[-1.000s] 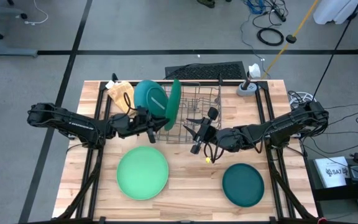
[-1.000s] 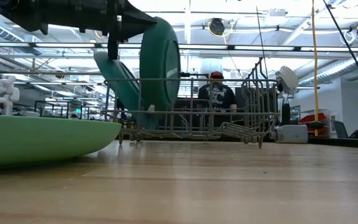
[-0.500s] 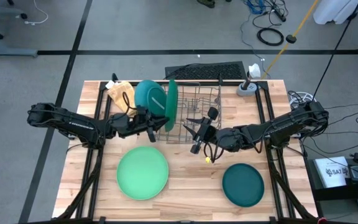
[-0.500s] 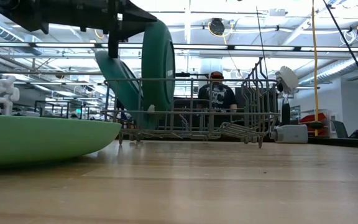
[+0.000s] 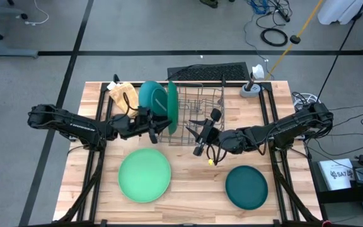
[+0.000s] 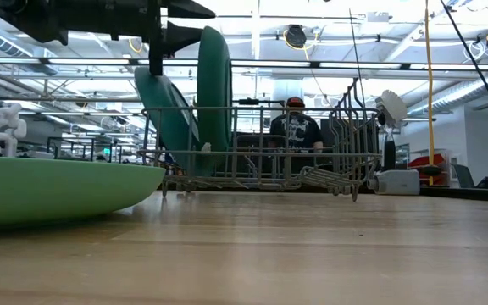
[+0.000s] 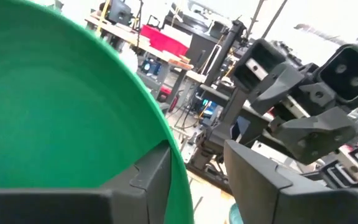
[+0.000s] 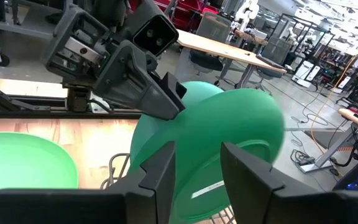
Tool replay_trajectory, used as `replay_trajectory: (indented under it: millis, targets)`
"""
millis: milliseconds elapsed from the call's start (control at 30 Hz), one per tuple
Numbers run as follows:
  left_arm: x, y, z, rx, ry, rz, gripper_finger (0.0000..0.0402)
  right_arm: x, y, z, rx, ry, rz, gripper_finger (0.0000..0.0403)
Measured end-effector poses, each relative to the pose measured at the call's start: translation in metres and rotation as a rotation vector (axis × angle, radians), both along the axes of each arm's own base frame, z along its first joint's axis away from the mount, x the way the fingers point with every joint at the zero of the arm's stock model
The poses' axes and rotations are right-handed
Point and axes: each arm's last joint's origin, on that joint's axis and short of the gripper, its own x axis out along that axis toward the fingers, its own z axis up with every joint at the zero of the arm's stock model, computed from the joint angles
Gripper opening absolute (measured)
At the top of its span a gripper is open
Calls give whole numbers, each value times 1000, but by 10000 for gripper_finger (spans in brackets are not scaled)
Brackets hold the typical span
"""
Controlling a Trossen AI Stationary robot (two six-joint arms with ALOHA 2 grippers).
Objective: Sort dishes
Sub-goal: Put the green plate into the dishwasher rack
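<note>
At the left end of the grey wire rack (image 5: pixel 196 113), two plates are stood on edge: a dark green plate (image 5: pixel 172 108) nearly upright and, just beside it on the outer side, a teal plate (image 5: pixel 150 96) leaning away. The left gripper (image 5: pixel 158 127) is held at the dark green plate's rim with its fingers (image 7: pixel 143 174) parted, the rim lying between them unclamped. The right gripper (image 5: pixel 199 133) is held at the rack's front side, fingers spread and holding nothing. In front of the rack, a light green plate (image 5: pixel 144 174) and another dark teal plate (image 5: pixel 246 186) lie flat on the wooden table (image 5: pixel 194 183).
</note>
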Motion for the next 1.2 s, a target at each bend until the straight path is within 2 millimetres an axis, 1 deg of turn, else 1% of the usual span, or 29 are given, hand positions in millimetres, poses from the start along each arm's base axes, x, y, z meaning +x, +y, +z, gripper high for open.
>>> replay_trajectory:
  millis: [533, 767, 1000, 1200]
  targets:
    - [-1, -1, 10, 31, -93, -18, 158, 0, 0, 0, 0, 0, 0, 118]
    - [-2, -1, 9, 31, -79, -18, 157, 0, 0, 0, 0, -1, -1, 118]
    - [-1, -1, 2, 22, -6, -14, 158, 0, 0, 0, 6, -3, -1, 118]
    - [-1, -1, 2, 23, -4, -15, 158, 0, 0, 0, 6, -2, -1, 118]
